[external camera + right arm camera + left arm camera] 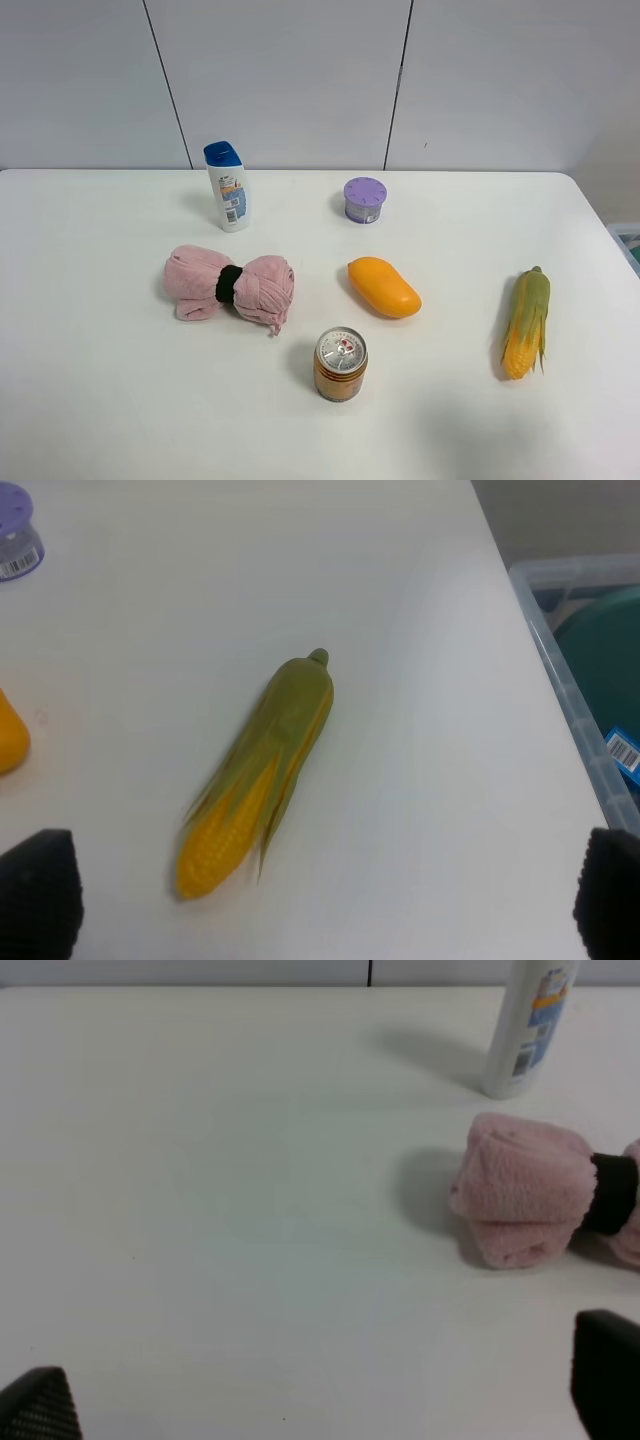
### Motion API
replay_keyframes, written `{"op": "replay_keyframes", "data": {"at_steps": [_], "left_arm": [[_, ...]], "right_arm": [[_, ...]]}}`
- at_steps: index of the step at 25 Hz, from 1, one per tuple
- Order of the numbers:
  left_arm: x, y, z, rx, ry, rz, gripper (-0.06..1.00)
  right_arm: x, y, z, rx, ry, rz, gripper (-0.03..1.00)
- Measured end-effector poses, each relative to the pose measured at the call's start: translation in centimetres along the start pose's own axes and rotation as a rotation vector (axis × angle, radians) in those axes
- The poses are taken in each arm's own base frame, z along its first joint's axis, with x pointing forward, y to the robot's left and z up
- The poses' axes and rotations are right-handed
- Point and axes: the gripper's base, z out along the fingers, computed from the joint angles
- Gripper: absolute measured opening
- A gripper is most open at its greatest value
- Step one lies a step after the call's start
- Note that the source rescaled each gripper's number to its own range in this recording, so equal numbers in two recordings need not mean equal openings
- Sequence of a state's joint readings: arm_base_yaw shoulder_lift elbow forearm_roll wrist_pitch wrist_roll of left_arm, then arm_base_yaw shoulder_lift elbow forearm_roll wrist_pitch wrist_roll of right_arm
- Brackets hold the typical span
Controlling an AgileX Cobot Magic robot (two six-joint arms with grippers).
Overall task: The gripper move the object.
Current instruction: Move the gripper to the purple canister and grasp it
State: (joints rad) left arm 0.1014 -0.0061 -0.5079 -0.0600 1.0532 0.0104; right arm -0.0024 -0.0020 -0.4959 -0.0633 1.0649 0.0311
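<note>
The right tool (325, 895), facing the corn (262, 780), is spread wide and empty; the left tool (320, 1400) likewise. The purple tub (365, 199) stands far back on the surface (100, 400), behind the mango (383, 287). Probably light and rigid: pinch its grey sides.

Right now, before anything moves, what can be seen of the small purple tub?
The purple tub is small, squat and round, seemingly plastic, with a ridged lilac lid closed on greyish sides; the right wrist view shows a barcode label on its side. It stands upright on the white table toward the far edge, apart from the white bottle and the mango. Nothing but the table touches it.
</note>
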Motion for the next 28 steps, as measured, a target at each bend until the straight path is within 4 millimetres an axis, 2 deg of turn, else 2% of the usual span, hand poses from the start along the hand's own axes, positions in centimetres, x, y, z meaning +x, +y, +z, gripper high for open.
{"op": "replay_keyframes", "data": {"at_steps": [25, 28], "left_arm": [[-0.02, 0.0, 0.05, 0.0, 0.003, 0.0, 1.0], [-0.82, -0.2, 0.36, 0.022, 0.034, -0.015, 1.0]], "right_arm": [[0.0, 0.0, 0.0, 0.0, 0.0, 0.0, 1.0], [0.0, 0.0, 0.0, 0.0, 0.0, 0.0, 1.0]]}}
